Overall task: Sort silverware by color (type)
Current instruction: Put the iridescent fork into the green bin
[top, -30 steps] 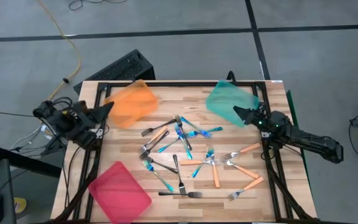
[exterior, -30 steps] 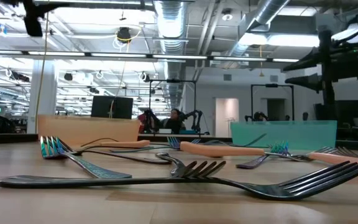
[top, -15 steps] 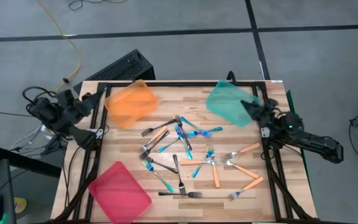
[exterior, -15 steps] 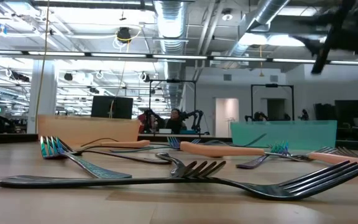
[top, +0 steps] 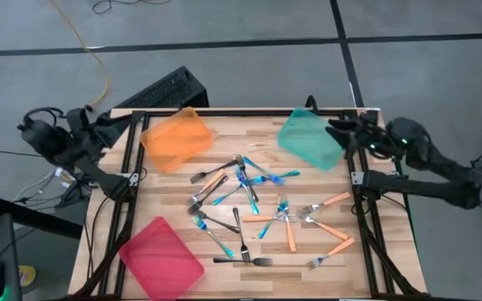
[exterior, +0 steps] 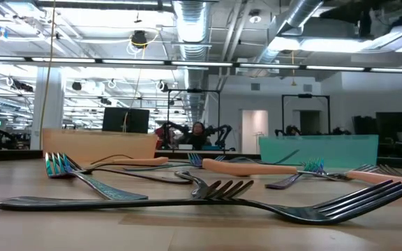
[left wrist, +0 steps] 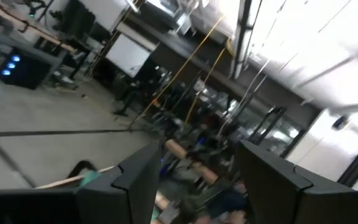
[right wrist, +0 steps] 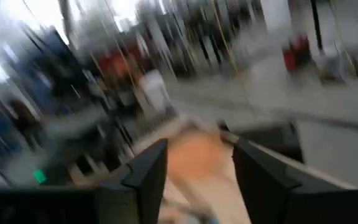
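Note:
Several forks lie scattered and partly crossed on the middle of the wooden table, with orange, bright blue and dark metal handles. The low view shows a dark fork lying nearest, tines to the right. My left gripper hovers over the table's far left corner, by the orange tray, and its wrist view shows it open and holding nothing. My right gripper hovers at the far right, over the teal tray's edge. It is also open and holding nothing.
A translucent orange tray sits far left, a teal tray far right and a pink tray near left. Dark frame rails run along the table's sides. A computer case lies beyond the far edge. Bare wood shows at the near right.
Both arms have drawn back and risen. The left gripper moved up and toward the far left corner, the right gripper up and toward the far right edge, and both tipped upward. The right arm's dark shape has risen to the top edge of the low view. The forks have not moved.

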Available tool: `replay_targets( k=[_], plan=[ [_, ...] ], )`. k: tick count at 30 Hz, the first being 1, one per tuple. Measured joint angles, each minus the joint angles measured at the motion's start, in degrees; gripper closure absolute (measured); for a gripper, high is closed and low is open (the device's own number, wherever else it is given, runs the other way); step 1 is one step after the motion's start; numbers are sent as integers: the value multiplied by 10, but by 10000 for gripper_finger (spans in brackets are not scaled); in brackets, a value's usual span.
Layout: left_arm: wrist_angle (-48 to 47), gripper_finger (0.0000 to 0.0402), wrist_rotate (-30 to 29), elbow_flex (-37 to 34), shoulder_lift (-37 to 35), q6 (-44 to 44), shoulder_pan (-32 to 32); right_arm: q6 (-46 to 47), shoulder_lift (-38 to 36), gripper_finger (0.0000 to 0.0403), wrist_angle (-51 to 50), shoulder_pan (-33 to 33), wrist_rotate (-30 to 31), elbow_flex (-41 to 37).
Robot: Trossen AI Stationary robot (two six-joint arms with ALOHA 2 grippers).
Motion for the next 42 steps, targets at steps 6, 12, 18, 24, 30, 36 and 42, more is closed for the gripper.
replay_targets(
  k=[6, 12, 18, 24, 30, 36, 42],
  plan=[
    [-44, 205, -19, 0, 23, -1, 0, -43, 147, 142, -114, 30, -2, 90],
    [-51, 205, -18, 0, 43, -4, 0, -73, 279, 137, -100, 62, -2, 104],
    [-56, 205, -17, 0, 46, -8, 0, -74, 405, 137, -89, 78, -1, 105],
    [-59, 205, -17, 0, 46, -10, 0, -78, 516, 137, -66, 86, -1, 105],
    [-59, 205, -18, 0, 46, -10, 0, -78, 601, 137, -40, 89, 1, 105],
    [-59, 205, -18, 0, 46, -8, 0, -78, 667, 137, 14, 90, 1, 105],
    [-59, 205, -19, 0, 46, -6, 0, -78, 704, 137, 31, 89, 1, 104]
  ],
)
